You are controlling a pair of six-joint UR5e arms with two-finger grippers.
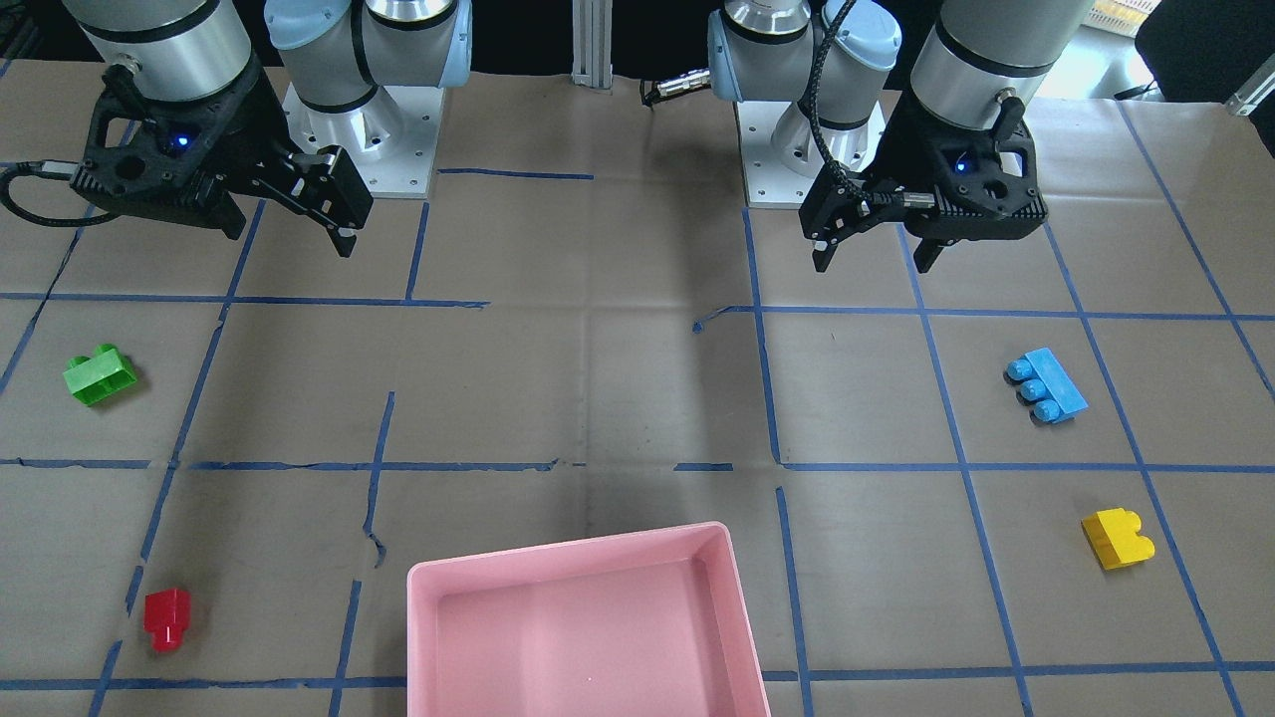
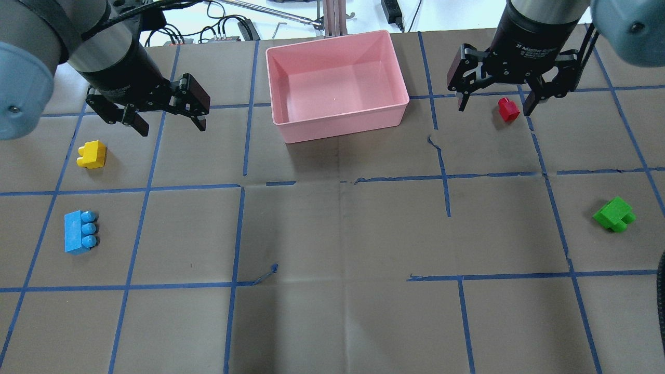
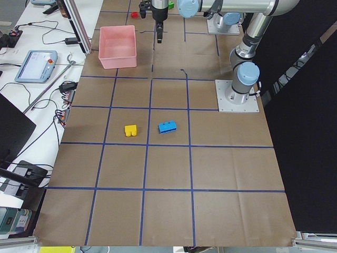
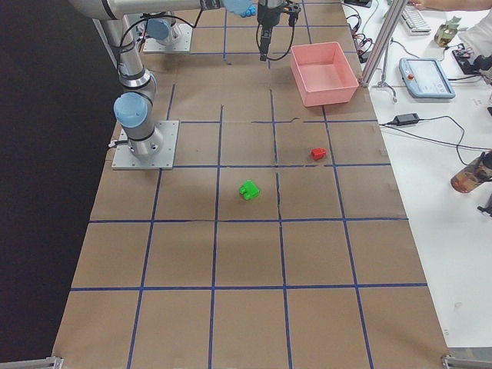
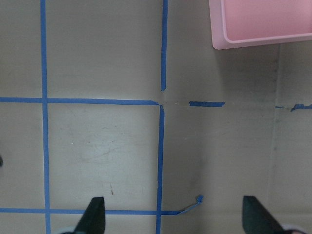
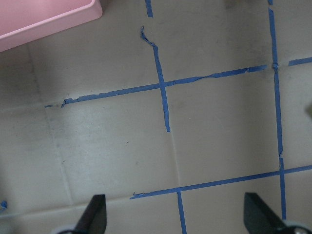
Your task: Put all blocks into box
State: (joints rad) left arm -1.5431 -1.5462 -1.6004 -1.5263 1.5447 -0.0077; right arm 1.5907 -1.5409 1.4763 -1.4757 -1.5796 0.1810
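Observation:
The pink box (image 2: 340,129) stands empty at the far middle of the table; it also shows in the front view (image 1: 570,557). The yellow brick (image 2: 92,155) and the light-blue brick (image 2: 80,232) lie on my left side. The red brick (image 2: 508,109) and the green brick (image 2: 614,214) lie on my right side. My left gripper (image 2: 169,124) hangs open and empty, high above the table, left of the box. My right gripper (image 2: 493,109) hangs open and empty, high above the table, right of the box. Each wrist view shows only bare table and a box corner (image 5: 258,29) (image 6: 48,24).
Brown paper with a blue tape grid (image 2: 340,179) covers the table. The two arm bases (image 1: 359,129) (image 1: 797,149) stand at the robot's edge. A teach pendant (image 3: 34,66) and cables lie on the side bench beyond the box.

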